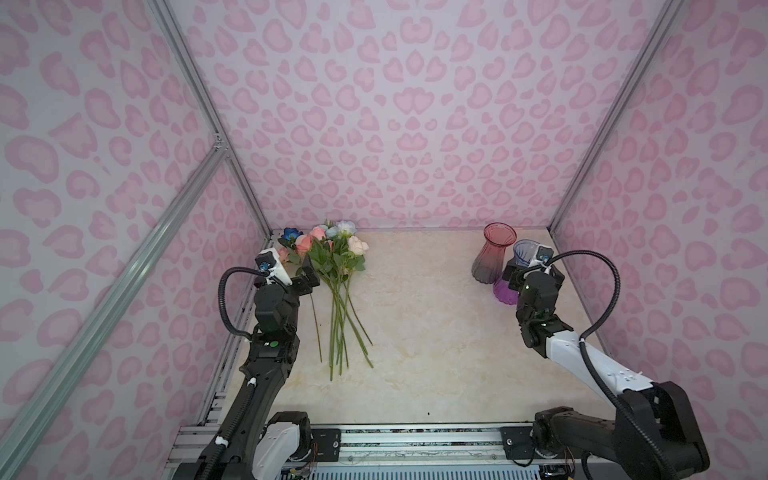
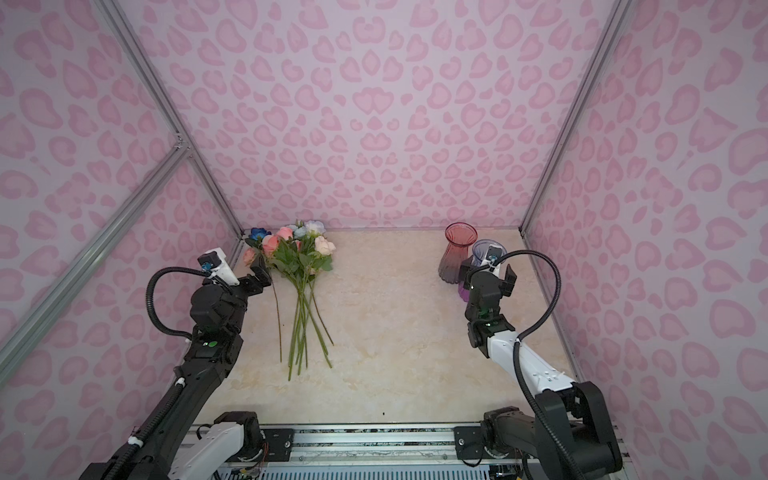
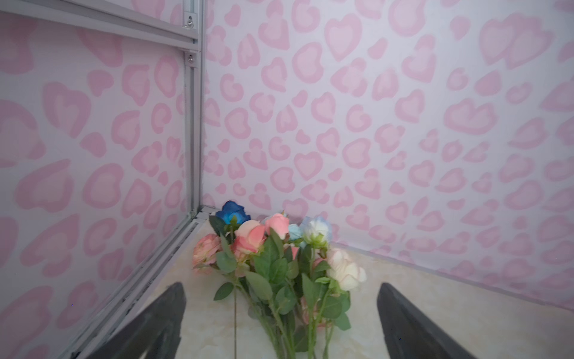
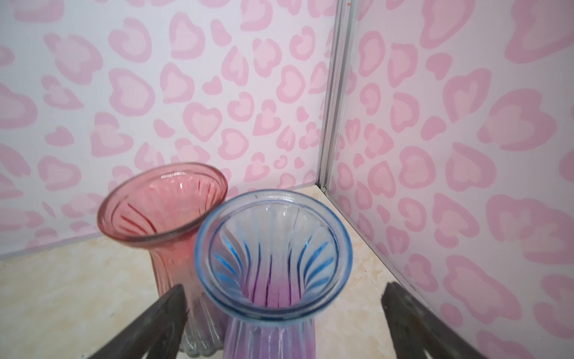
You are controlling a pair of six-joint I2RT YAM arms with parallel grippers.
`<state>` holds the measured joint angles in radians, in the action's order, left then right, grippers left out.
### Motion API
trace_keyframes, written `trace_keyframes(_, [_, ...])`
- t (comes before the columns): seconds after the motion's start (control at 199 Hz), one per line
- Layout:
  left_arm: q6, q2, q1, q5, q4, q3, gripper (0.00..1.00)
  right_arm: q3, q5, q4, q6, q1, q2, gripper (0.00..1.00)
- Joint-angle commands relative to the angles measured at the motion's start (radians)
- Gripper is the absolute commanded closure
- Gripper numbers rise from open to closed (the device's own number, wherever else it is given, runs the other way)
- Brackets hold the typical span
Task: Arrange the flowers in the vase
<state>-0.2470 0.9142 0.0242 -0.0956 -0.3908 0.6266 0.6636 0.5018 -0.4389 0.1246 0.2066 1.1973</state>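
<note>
- The blue-and-purple glass vase (image 1: 503, 295) (image 4: 273, 248) stood upright on the marbled tabletop (image 1: 415, 332).
- The right gripper (image 1: 532, 272) (image 4: 284, 286) was still short of that vase, at about the height of its flared rim or above, jaws spread wide with nothing between them.
- A pink-red ribbed vase (image 1: 494, 257) (image 4: 161, 211) stood upright just beside the blue-and-purple vase, to its left and slightly farther back.
- The roses (image 1: 332, 266) (image 2: 299, 259) (image 3: 273, 267) lay flat in a loose bunch well to the left of that vase, stems fanned out.
- The left gripper (image 1: 309, 274) (image 3: 281, 284), also well left of the vase, hung in the air short of the bunch with its jaws wide, gripping nothing.
</note>
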Motion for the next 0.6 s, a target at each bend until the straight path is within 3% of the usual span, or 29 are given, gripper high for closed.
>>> trace_keyframes(0.0, [-0.186,-0.063,0.0,0.22,0.097,0.053,0.03,0.023,-0.04,0.35,0.141,-0.021,-0.016,0.0])
trace_keyframes(0.05, [-0.265,-0.1,-0.001,0.254,0.151,0.078,0.03,0.003,-0.071,0.358,0.23,-0.055,-0.02,0.0])
trace_keyframes(0.115, [-0.293,-0.141,-0.001,0.305,0.163,0.08,0.03,-0.02,-0.248,0.353,0.262,-0.115,-0.059,0.01])
trace_keyframes(0.166, [-0.346,-0.176,0.0,0.279,0.175,0.064,0.03,-0.048,-0.281,0.307,0.262,-0.123,-0.092,0.1])
trace_keyframes(0.246, [-0.395,-0.229,0.0,0.232,0.176,0.021,0.03,-0.086,-0.349,0.206,0.249,-0.116,-0.126,0.15])
trace_keyframes(0.331, [-0.386,-0.273,0.0,0.213,0.194,-0.005,0.03,-0.064,-0.349,0.239,0.241,-0.066,-0.137,0.16])
trace_keyframes(0.396, [-0.386,-0.296,-0.001,0.2,0.242,-0.012,0.03,-0.032,-0.281,0.305,0.212,-0.029,-0.13,0.14])
trace_keyframes(0.592, [-0.43,-0.369,-0.001,0.172,0.288,-0.035,0.03,0.003,-0.241,0.473,0.257,-0.009,-0.168,0.19])
